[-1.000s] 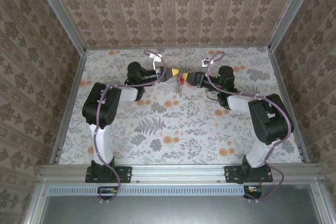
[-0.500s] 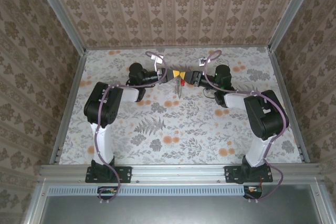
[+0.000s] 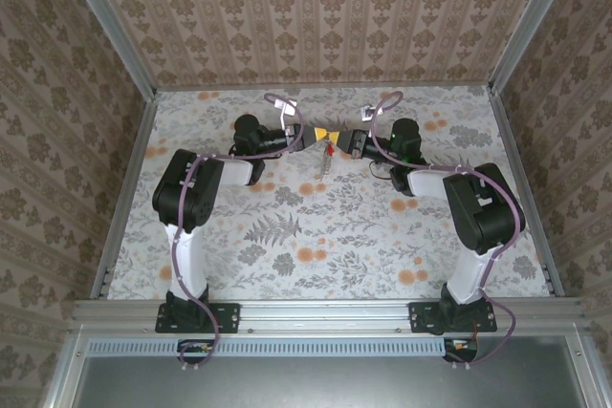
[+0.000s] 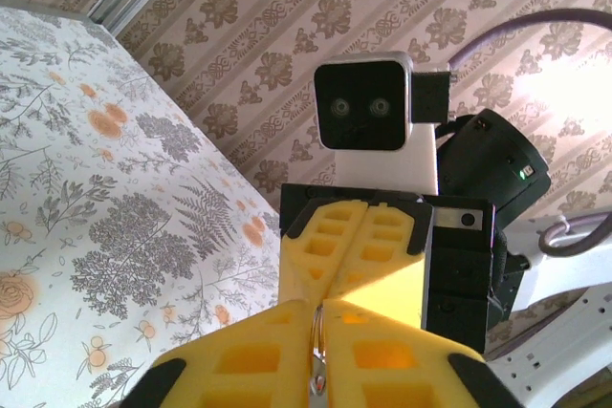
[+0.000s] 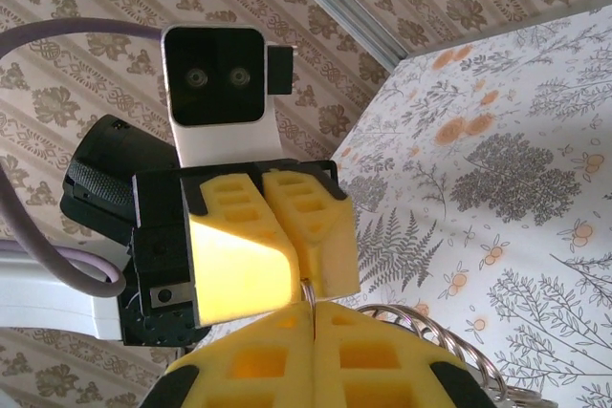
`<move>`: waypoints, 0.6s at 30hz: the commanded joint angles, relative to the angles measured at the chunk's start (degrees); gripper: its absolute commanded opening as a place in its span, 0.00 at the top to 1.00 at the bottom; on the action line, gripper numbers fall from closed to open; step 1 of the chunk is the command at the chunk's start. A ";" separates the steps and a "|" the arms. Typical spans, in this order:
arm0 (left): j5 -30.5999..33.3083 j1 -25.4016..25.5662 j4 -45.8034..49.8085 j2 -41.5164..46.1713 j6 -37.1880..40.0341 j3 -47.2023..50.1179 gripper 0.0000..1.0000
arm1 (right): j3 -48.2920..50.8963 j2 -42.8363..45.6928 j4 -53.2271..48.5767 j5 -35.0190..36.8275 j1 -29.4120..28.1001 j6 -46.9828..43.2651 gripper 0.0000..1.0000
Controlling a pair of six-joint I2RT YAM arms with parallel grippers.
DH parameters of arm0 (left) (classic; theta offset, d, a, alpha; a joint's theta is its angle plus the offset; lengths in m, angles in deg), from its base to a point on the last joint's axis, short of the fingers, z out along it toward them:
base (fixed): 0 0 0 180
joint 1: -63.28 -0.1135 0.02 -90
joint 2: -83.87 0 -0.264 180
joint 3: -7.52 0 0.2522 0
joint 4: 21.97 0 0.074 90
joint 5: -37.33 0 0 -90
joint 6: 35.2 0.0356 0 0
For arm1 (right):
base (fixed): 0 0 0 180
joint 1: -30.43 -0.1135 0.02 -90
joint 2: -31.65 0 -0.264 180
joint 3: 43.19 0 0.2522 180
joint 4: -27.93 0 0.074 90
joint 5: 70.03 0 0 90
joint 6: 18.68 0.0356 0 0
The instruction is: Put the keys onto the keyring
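Above the far middle of the surface (image 3: 316,236), the left gripper (image 3: 318,135) and right gripper (image 3: 340,138) meet, the right jaws pinched shut on the keyring (image 3: 325,165), the left jaws just opening. The red key (image 3: 330,148) hangs there; whether it is threaded cannot be told.

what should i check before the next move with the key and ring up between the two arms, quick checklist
1. Left jaws just opening to let go of the thin silver wire: ok.
2. Right jaws fully shut, tip to tip with the left jaws: ok.
3. What the right jaws are holding: the keyring wire.
4. Tiny red-headed metal key hangs just under the meeting jaws: ok.
5. Key threaded on the dull grey oval metal keyring dangling below it: cannot tell.
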 commanded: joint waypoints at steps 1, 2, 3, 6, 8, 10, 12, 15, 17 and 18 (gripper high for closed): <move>-0.45 -2.31 -2.11 0.60 0.26 -0.51 0.78 | -0.14 0.61 0.81 -1.26 0.85 -1.25 1.00; -0.52 -2.75 -1.87 1.06 0.56 0.00 0.74 | -0.11 0.80 0.57 -1.37 0.87 -1.40 1.00; -0.98 -3.12 -1.78 1.51 0.83 0.30 0.73 | -0.10 0.97 0.12 -1.51 0.98 -1.72 1.00; -2.56 -3.70 0.99 2.79 2.86 0.62 0.68 | -0.22 1.77 -2.38 -2.04 1.23 -3.24 1.00; -3.95 -3.79 5.27 3.81 5.98 0.50 0.67 | -0.71 2.28 -4.77 -2.81 1.43 -4.66 1.00; -5.05 -3.69 11.58 4.74 10.45 0.07 0.67 | -1.38 2.72 -7.51 -3.66 1.55 -6.34 1.00; -5.78 -3.38 19.73 6.02 16.62 -0.48 0.67 | -2.30 3.02 -10.34 -4.95 1.67 -7.93 1.00; -6.33 -2.50 35.74 8.04 28.25 -2.55 0.67 | -4.41 2.52 -14.58 -7.97 1.94 -9.79 1.00; -6.09 -1.72 47.10 9.15 36.33 -4.74 0.66 | -6.14 1.76 -16.68 -10.21 2.18 -10.58 1.00; -5.82 -1.15 53.55 9.51 40.89 -6.38 0.66 | -6.91 1.34 -17.53 -11.13 2.27 -10.89 1.00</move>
